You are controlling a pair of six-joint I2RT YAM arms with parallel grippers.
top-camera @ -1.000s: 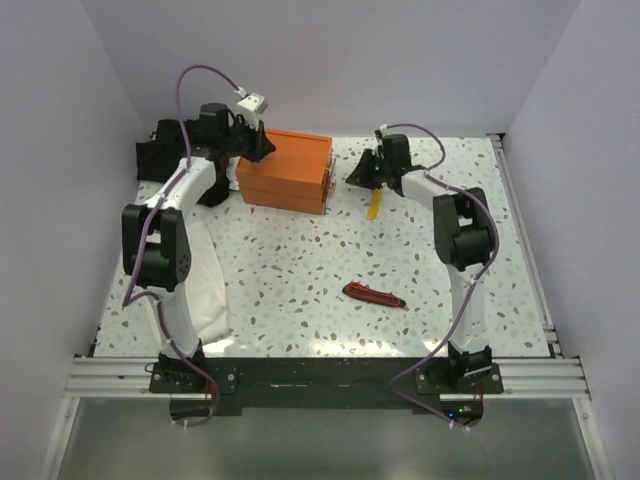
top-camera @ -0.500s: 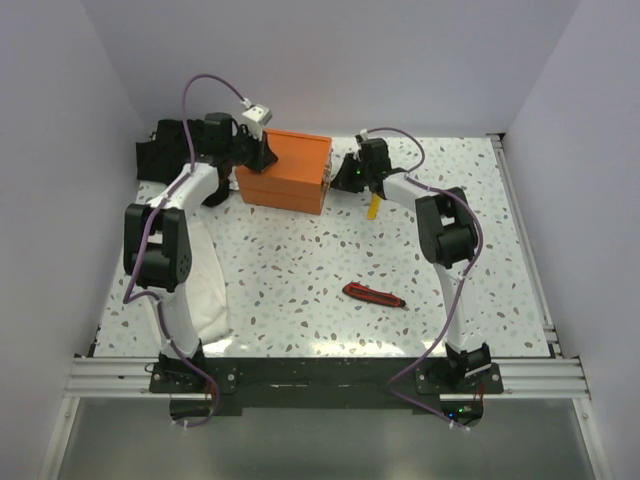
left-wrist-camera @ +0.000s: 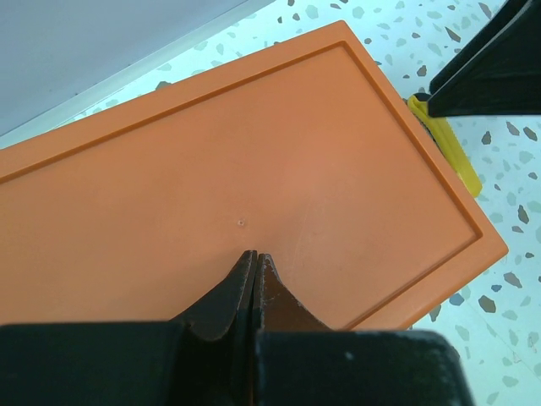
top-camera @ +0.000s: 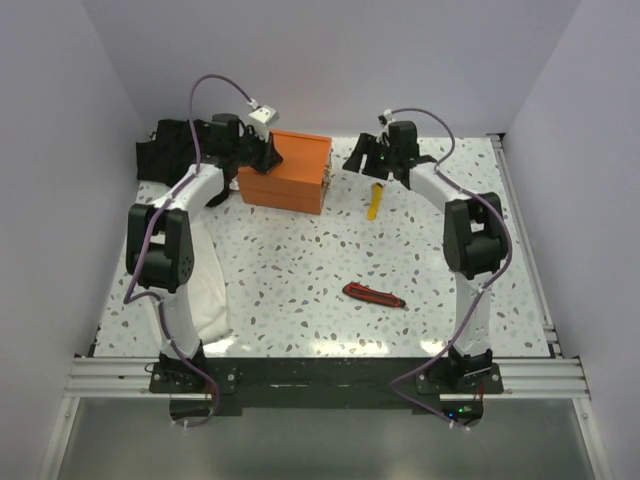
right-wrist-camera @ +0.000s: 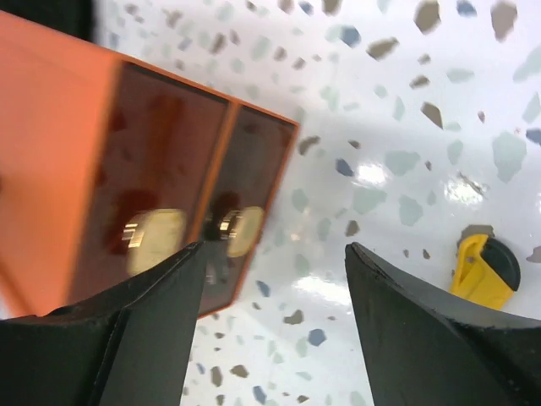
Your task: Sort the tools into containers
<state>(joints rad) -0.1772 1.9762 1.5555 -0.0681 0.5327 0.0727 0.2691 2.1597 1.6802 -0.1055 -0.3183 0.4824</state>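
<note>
My left gripper has its fingers pressed together on nothing, tips right at the lid of the orange box. My right gripper is spread wide and empty before the box end, where two drawer fronts with round knobs show. The yellow utility knife lies just right of the box, the red-and-black utility knife well apart, nearer the arm bases.

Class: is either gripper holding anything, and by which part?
Nothing is held. The left gripper is shut and empty, tips over the orange box; the right gripper is open before the drawer knobs.
</note>
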